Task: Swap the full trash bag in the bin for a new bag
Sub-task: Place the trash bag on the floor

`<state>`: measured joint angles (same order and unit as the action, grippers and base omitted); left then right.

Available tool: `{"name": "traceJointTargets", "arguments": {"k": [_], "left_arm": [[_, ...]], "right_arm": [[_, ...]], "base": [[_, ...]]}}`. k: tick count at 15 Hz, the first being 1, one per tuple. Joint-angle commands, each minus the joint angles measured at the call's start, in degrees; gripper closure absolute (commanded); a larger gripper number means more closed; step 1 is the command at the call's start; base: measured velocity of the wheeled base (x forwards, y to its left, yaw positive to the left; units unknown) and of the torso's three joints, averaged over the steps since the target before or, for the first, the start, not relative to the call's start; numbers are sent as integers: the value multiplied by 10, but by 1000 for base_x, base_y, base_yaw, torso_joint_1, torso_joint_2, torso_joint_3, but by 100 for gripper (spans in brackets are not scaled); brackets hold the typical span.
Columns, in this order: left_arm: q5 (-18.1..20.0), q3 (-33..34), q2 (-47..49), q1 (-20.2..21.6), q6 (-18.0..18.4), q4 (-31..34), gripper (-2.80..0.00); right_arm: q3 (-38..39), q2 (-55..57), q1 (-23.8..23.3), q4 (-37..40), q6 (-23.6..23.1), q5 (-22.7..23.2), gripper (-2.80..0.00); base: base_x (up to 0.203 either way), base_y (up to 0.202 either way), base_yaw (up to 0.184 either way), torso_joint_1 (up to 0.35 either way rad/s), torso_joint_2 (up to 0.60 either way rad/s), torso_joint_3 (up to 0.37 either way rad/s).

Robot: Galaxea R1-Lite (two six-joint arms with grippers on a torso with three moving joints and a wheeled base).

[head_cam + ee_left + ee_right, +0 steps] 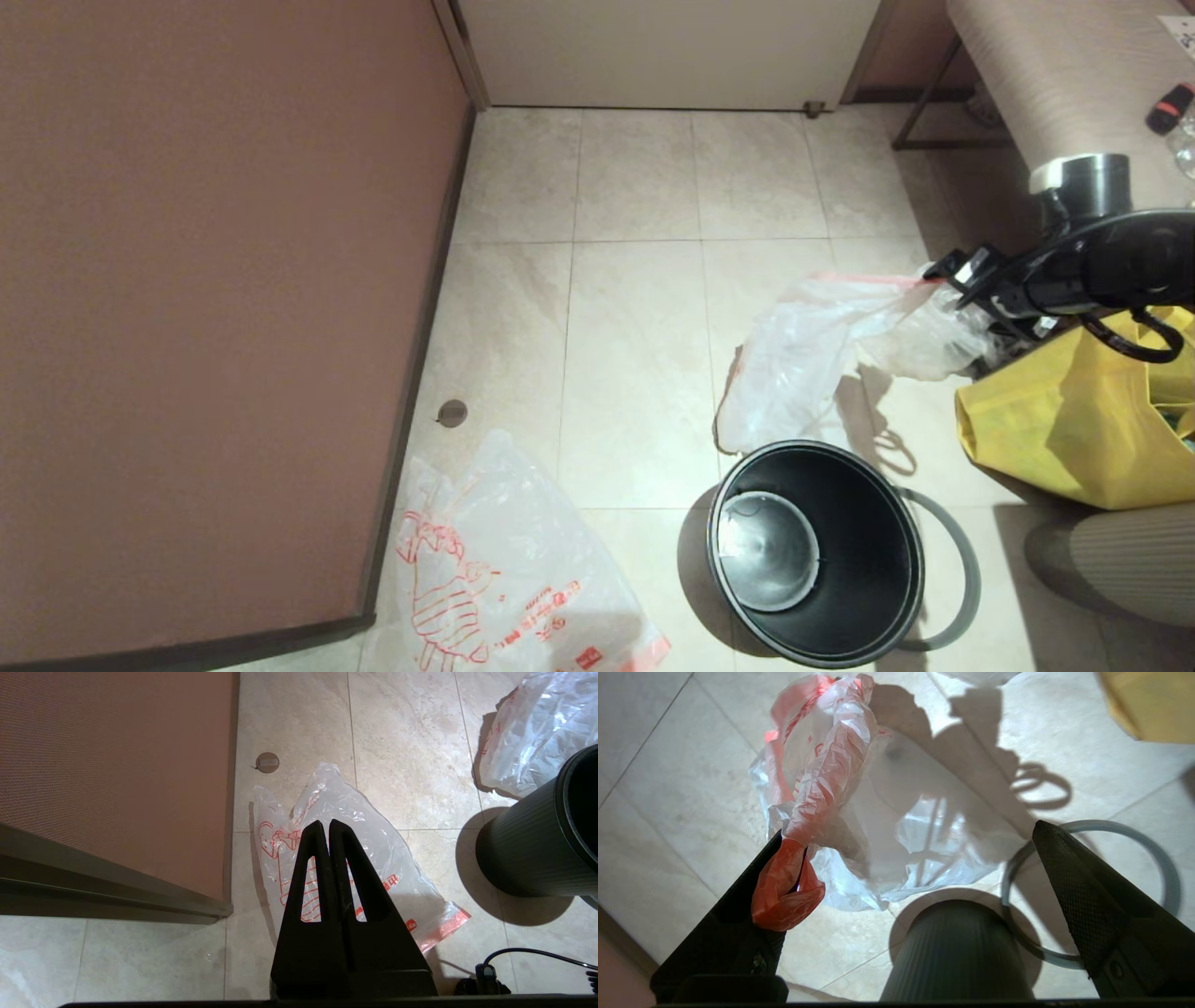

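Note:
The full trash bag (803,359), translucent white with an orange-red hem, trails from my right gripper (945,273) down to the floor behind the bin (878,532). In the right wrist view the gripper (908,828) stands wide open, and the bag's bunched orange hem (787,891) clings to one finger. The black bin stands upright, its bare inside showing. Its grey ring (966,569) lies on the floor beside it. The new bag (509,569) with a red cartoon lies flat near the wall. My left gripper (325,823) hovers shut above the new bag (341,798).
A yellow fabric tote (1064,420) sits on the floor right of the bin. A brown wall panel (205,308) fills the left side. A table (1055,75) stands at the back right. A round floor plug (452,413) lies near the panel.

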<state>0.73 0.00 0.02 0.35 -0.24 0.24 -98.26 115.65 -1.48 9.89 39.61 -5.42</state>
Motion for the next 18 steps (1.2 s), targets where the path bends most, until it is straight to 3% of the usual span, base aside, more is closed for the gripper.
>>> {"name": "traceJointTargets", "arguments": {"k": [1,3,5,6,9,12,14,18], "left_arm": [[0,0,0,0,0,0,0],[0,0,0,0,0,0,0],[0,0,0,0,0,0,0],[0,0,0,0,0,0,0],[0,0,0,0,0,0,0],[0,0,0,0,0,0,0],[1,0,0,0,0,0,0],[0,0,0,0,0,0,0]], "right_arm": [[2,-56,7,20,2,-12,-280],[16,-132,4,40,22,20,-280],[39,-180,-15,50,72,167,-280],[49,-176,-20,51,80,198,-280],[60,-56,-31,54,58,175,-280],[50,67,-36,52,14,126,-280],[36,81,-42,55,11,138,-280],[24,-77,-45,66,85,337,-280]], "base": [[0,0,0,0,0,0],[0,0,0,0,0,0],[0,0,0,0,0,0],[0,0,0,0,0,0],[0,0,0,0,0,0],[0,0,0,0,0,0],[0,0,0,0,0,0],[0,0,0,0,0,0]]}}
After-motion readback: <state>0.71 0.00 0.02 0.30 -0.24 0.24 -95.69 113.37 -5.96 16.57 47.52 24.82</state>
